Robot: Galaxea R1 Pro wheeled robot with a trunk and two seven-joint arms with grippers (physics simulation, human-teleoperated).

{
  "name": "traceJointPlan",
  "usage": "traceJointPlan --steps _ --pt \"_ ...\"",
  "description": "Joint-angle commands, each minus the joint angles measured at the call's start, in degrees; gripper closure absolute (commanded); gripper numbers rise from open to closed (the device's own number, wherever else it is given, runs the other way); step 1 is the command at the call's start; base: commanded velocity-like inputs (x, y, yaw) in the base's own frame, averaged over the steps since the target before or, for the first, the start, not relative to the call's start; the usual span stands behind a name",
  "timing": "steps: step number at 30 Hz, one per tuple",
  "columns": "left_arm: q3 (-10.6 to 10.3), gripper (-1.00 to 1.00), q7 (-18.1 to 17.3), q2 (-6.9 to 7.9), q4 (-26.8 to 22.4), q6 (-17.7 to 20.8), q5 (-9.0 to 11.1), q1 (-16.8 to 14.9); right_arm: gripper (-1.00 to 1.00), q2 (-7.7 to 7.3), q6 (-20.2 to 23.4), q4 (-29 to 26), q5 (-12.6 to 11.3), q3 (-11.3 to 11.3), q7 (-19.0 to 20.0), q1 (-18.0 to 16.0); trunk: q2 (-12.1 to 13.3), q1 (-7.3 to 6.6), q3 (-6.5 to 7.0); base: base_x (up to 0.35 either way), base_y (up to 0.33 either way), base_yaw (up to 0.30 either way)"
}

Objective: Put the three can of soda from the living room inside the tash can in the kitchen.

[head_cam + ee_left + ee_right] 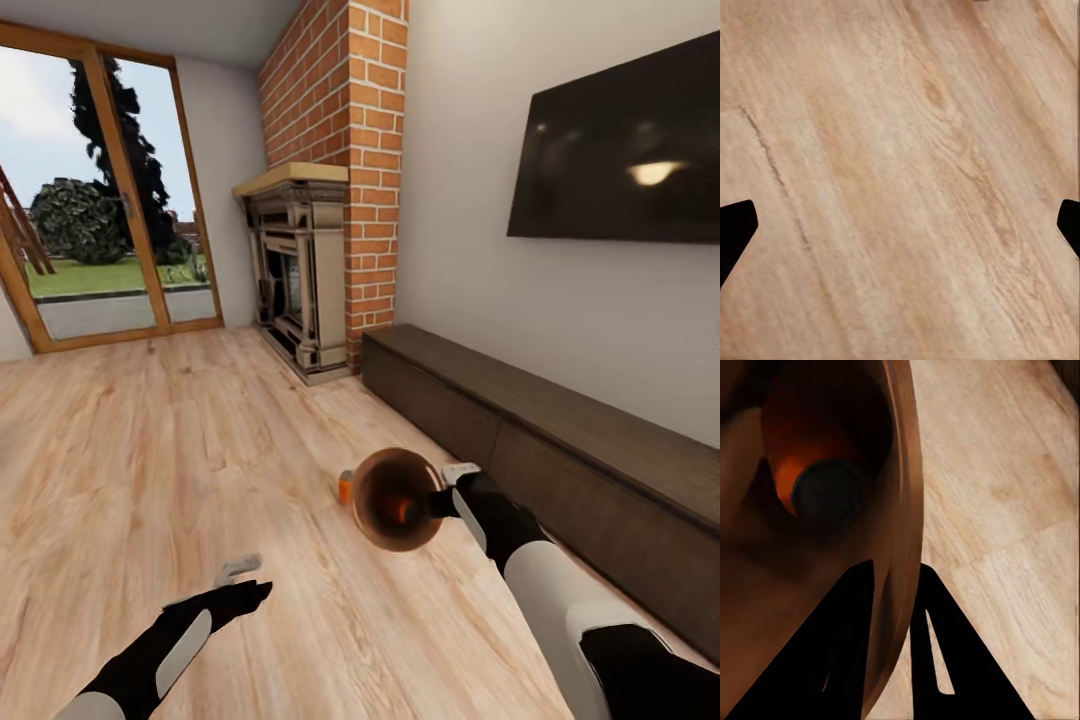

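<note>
My right gripper (440, 503) is shut on the rim of the copper-brown tash can (372, 468), which I hold tipped on its side above the floor with its mouth facing me. One orange can of soda (405, 512) lies inside it. The right wrist view shows one finger inside the tash can's wall (898, 472) and one outside, with that can of soda (825, 491) deep in the bucket. A second orange can of soda (345, 487) stands on the wood floor just beyond the bucket. My left gripper (240, 580) hovers open over bare floor, its fingertips (739, 225) wide apart.
This is the living room. A long low dark cabinet (560, 430) runs along the right wall under a black TV (620, 150). A brick fireplace (300, 270) stands at the far corner, with glass doors (100, 200) at the far left. Pale wood floor (150, 450) spreads to the left.
</note>
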Motion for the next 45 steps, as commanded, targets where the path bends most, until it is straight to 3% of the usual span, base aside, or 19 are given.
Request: traceJointPlan --steps 1,16,22,25,28,32,36,45 --pt "0.0 -1.00 0.0 0.00 0.0 0.0 0.0 0.0 1.00 0.02 -0.1 -0.1 -1.1 -0.1 0.3 0.0 0.0 -0.01 0.08 0.301 0.153 -0.195" --pt "0.0 -1.00 0.0 0.00 0.0 0.0 0.0 0.0 1.00 -0.26 0.0 -0.1 -1.0 -0.2 0.1 0.1 0.0 -0.01 1.08 0.299 0.186 -0.194" --pt "0.0 -1.00 0.0 0.00 -0.1 -0.1 -0.1 0.0 1.00 -0.72 0.1 -0.1 -0.9 -3.1 0.1 0.1 0.0 -0.01 1.48 0.296 0.194 -0.191" --pt "0.0 -1.00 0.0 0.00 -0.1 -0.1 -0.1 0.0 1.00 -2.34 0.1 -0.1 -0.9 -3.8 0.2 0.1 0.0 -0.01 1.68 0.294 0.195 -0.190" --pt "0.0 -1.00 0.0 0.00 -0.1 -0.1 -0.1 0.0 1.00 -5.89 0.0 0.0 -1.1 -4.2 0.5 0.4 0.0 -0.01 1.88 0.294 0.195 -0.190" --pt "0.0 -1.00 0.0 -0.01 -0.1 -0.1 -0.1 0.0 1.00 -7.88 -0.3 0.0 -1.1 -4.3 0.7 2.4 0.0 -0.01 2.15 0.295 0.183 -0.190" --pt "0.0 -1.00 0.0 -0.12 -0.1 -0.3 -0.2 0.0 1.00 -8.62 -0.7 -0.1 -1.0 -4.4 0.7 5.8 0.0 -0.01 2.42 0.302 0.159 -0.190" --pt "-0.1 -1.00 0.1 -1.01 -0.1 -0.1 -0.2 -0.1 1.00 -8.78 -0.9 -0.1 -1.0 -4.6 0.8 7.3 0.0 -0.01 3.02 0.308 0.129 -0.190"
